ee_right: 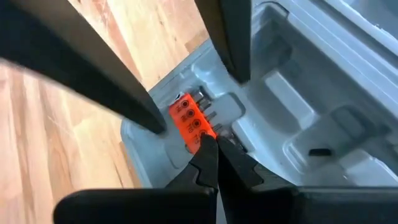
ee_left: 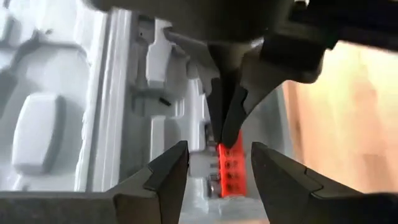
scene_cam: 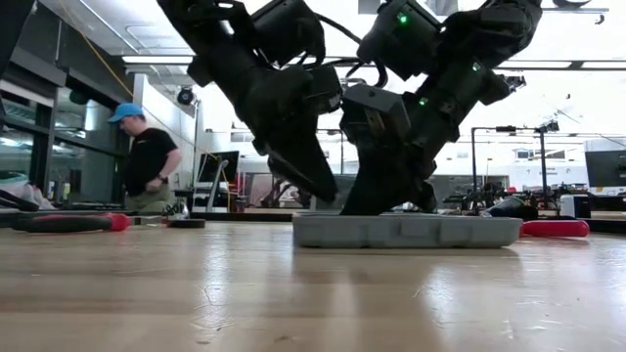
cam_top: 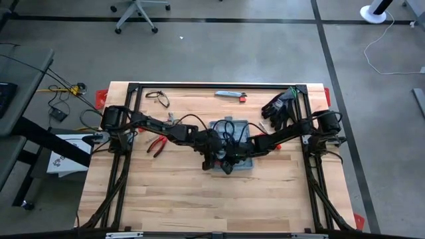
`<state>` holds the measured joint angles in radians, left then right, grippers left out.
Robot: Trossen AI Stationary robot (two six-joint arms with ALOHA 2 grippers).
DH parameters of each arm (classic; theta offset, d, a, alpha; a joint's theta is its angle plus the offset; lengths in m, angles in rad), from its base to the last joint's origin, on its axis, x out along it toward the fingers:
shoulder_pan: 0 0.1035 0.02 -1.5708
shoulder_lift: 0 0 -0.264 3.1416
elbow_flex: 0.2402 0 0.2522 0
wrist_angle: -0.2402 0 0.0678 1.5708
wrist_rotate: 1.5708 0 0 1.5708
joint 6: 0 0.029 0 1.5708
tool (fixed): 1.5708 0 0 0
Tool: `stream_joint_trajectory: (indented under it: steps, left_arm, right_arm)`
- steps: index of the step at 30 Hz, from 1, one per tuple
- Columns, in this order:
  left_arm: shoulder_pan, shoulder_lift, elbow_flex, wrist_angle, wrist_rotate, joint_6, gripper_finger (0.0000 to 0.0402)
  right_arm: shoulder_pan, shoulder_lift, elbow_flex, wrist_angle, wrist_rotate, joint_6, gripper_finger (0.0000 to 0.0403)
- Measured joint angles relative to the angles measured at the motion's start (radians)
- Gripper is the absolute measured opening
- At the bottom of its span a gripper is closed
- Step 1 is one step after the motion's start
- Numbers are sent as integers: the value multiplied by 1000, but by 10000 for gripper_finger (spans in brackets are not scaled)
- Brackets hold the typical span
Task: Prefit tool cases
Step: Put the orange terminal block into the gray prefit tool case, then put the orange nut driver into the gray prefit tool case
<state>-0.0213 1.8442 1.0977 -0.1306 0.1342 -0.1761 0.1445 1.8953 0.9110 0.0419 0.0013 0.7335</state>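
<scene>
now the case (cam_top: 234, 147) lies open mid-table, an orange bit holder (ee_left: 231, 169) in its corner recess. left gripper (ee_left: 219, 169) straddles it, jaws apart; right gripper (ee_right: 212, 158), pinched shut, presses it. best to push straight down until seated, then lift clear.

Grey concrete floor (cam_top: 265, 53) crossed by dark tape lines (cam_top: 330, 60) surrounds the light wooden table (cam_top: 199, 199). A grey swivel office chair base (cam_top: 136, 16) stands beyond it. At table height: a bright ceiling strip light (scene_cam: 161, 61), cluttered workbenches (scene_cam: 548, 210), and a person in a blue cap (scene_cam: 147, 156) standing.
</scene>
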Motion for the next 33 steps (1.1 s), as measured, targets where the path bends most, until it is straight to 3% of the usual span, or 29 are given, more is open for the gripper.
stream_joint_trajectory:
  steps: [7, 15, 26, 33]
  left_arm:
    - [23, -139, 1, -63, 5, -21, 168]
    - [29, -274, -10, -159, -25, 3, 168]
    - [33, -324, -39, -247, -62, 73, 168]
    - [98, -325, -39, -247, -90, 129, 168]
  right_arm:
    - [13, 1, -2, 19, 3, 25, 0]
    - [1, -84, -11, 42, 16, 43, 0]
    - [-1, -407, -7, 17, 192, 43, 0]
    - [-2, -686, -4, -262, 400, 50, 0]
